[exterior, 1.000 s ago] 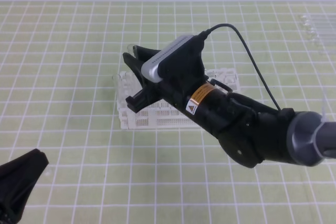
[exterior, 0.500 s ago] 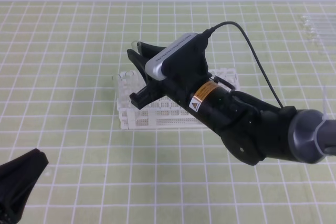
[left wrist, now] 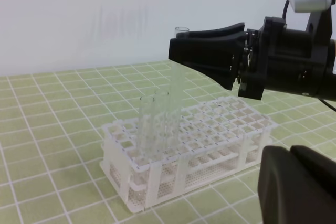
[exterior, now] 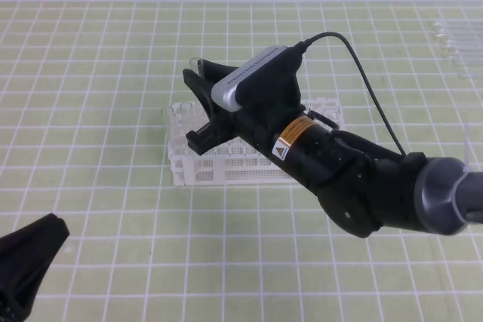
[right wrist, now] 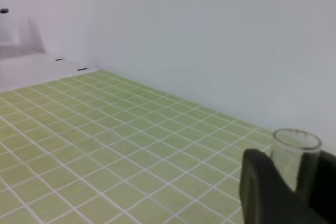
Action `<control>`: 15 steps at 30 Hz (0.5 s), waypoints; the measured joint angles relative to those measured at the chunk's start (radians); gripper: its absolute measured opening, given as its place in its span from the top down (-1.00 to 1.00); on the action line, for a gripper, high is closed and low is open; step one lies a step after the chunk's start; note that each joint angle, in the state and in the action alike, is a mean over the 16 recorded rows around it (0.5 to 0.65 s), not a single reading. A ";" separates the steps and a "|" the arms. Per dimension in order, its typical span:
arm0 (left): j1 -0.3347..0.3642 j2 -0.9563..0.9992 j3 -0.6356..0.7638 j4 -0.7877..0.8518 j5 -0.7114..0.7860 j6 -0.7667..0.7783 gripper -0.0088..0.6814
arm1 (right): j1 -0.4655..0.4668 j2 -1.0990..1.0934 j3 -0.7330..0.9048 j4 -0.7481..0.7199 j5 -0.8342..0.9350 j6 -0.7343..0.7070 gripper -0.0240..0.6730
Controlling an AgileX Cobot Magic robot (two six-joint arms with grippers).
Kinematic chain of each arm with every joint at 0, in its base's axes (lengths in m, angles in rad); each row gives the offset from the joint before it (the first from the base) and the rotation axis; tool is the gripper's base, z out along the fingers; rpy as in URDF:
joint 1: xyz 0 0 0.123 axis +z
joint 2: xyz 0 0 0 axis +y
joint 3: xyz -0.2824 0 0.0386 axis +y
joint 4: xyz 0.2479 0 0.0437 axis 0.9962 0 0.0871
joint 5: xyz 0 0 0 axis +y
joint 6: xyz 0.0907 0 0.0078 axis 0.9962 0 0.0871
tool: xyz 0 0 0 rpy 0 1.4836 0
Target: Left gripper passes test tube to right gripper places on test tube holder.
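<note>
Black and idle, the left gripper (exterior: 30,258) rests with its jaws together at seven o'clock on the green-gridded desk (exterior: 90,73), well apart from the work. Nearer the centre, the right gripper (left wrist: 181,56) reaches in from four o'clock, its jaws clamped on the upper part of the test tube (left wrist: 177,85), which hangs upright with its open rim just above the jaws. Below it stands the test tube holder (left wrist: 220,129); the tube's lower end seems to have entered a hole near two tubes already racked (left wrist: 155,124) at the holder's left end, though the clear glass makes the depth hard to judge. To finish well, lower straight down, keep the tube vertical, and release only once the rounded end is seated. Spare tubes (exterior: 453,39) lie at two o'clock.
</note>
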 joint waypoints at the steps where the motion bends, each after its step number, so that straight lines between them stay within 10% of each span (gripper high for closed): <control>1: 0.000 0.001 0.000 0.002 0.001 0.000 0.98 | 0.000 0.002 0.000 0.000 0.000 0.002 0.63; 15: 0.000 0.001 0.000 0.005 0.003 0.000 0.98 | 0.000 0.021 0.000 0.000 -0.001 0.005 0.63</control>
